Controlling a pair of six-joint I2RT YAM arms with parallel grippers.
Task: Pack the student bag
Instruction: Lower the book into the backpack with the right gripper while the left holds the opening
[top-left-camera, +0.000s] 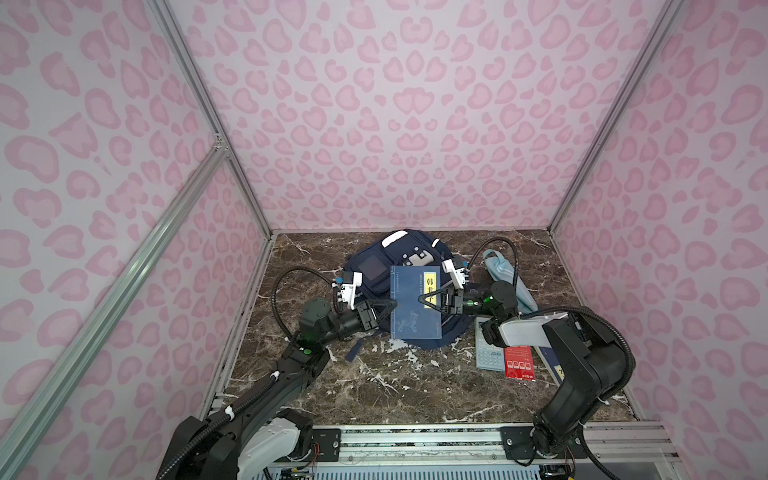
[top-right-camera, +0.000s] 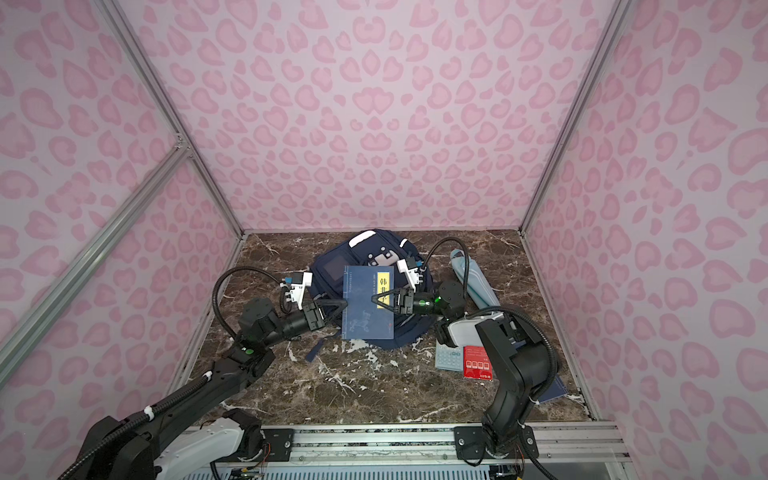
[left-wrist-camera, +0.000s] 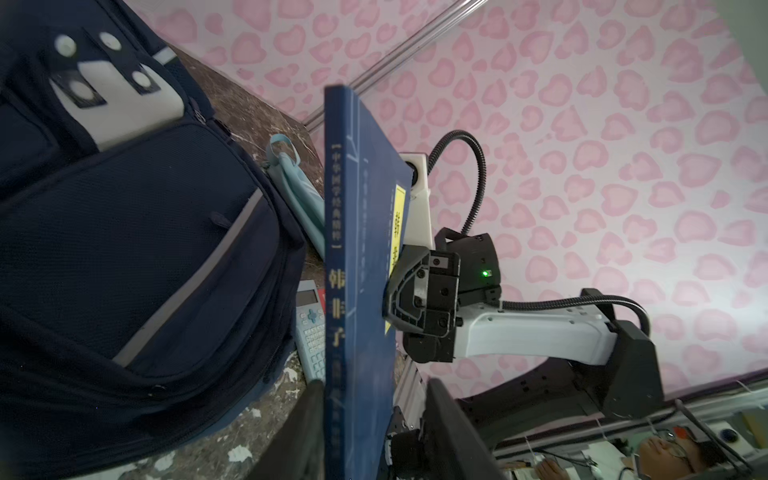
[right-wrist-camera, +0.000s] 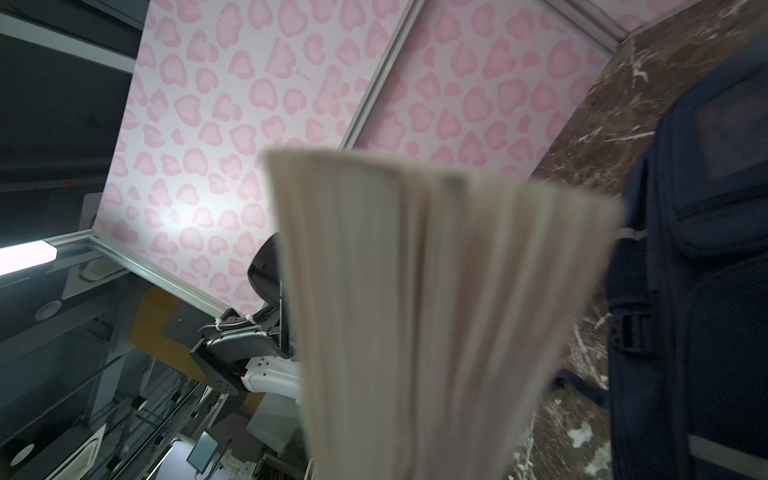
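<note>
I had the blue book (top-left-camera: 409, 320) up in the air over the student bag (top-left-camera: 365, 266), which lay flat on the marble tabletop (top-left-camera: 395, 386) toward the back wall with its front pockets and white patch facing up. The right gripper (top-left-camera: 422, 300) was clamped on the book's page edge. In the right wrist view the fanned pages (right-wrist-camera: 415, 311) filled the lens, blurred. The left gripper (top-left-camera: 392, 305) sat at the spine (left-wrist-camera: 338, 249) with its jaws apart, one finger on each side of the book and a clear gap at the cover side, so only the right arm was carrying the weight. I judged this to be the step of bringing the book to the bag, with a two-arm regrip at the spine. From these views I could not say whether the left claw was coming on or coming off. I saw no open mouth on the bag: the pockets in the left wrist view looked zipped, and the book hid the main compartment. So the next move called for finding or opening a compartment, probably with the free left claw. Then I would tilt the book so that one edge led and slide it in without snagging the fabric. A light blue pouch (top-left-camera: 505, 270), a calculator (top-left-camera: 486, 353) and a red packet (top-left-camera: 517, 363) lay on the table by the right arm, not yet packed.
</note>
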